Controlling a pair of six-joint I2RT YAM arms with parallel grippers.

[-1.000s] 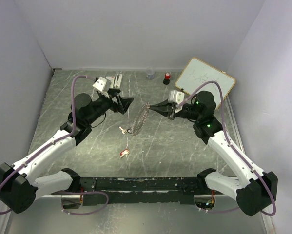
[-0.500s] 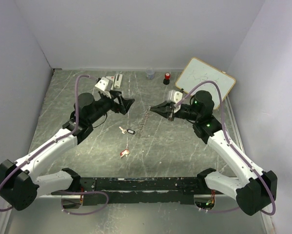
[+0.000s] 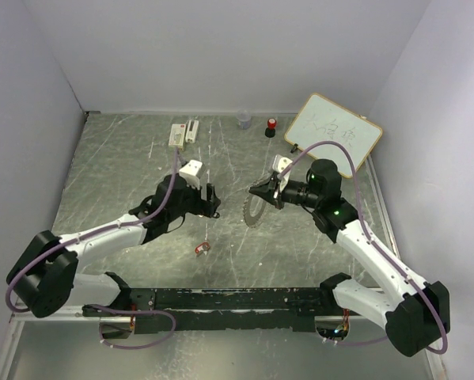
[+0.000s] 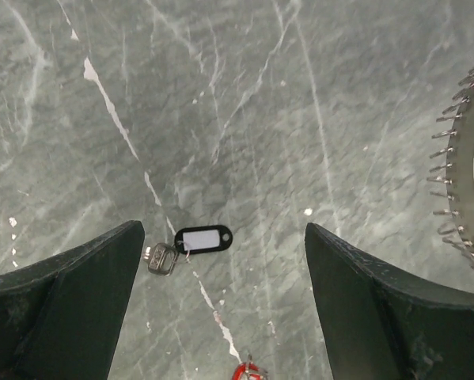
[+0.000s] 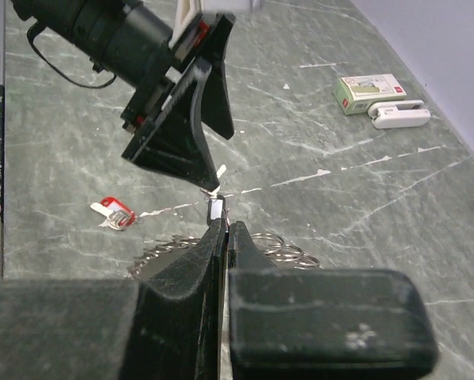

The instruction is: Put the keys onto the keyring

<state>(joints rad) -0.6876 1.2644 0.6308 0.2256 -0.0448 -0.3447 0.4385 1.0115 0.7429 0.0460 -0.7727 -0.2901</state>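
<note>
Keyring (image 3: 255, 211): large dark-grey toothed ring, up on edge and tilted, its upper rim at the tips of the right gripper (image 3: 262, 192), its lower rim hanging toward the table (image 3: 110, 158). Right gripper: jaws pressed together, apparently pinching the ring's rim, though in the wrist view its own fingers hide the exact contact; loops of the ring show to either side of those fingers. Left gripper (image 3: 211, 203): jaws spread wide, grasping nothing, pointed down at the table just across from the right gripper's tip. Black-tagged key (image 4: 201, 240): flat on the table, below the gap between the left gripper's fingers, nearer the finger at the left of the wrist view, touching neither. Red-headed key (image 3: 202, 248): flat on the table, on the near side of the left gripper toward the arm bases, apart from the black-tagged key. Toothed edge of the keyring stands off the outer side of the left gripper's other finger, apart from it. Whiteboard (image 3: 334, 134): behind the right gripper's wrist. Red-topped cylinder (image 3: 271, 127): upright, beyond the right gripper, near the whiteboard.
</note>
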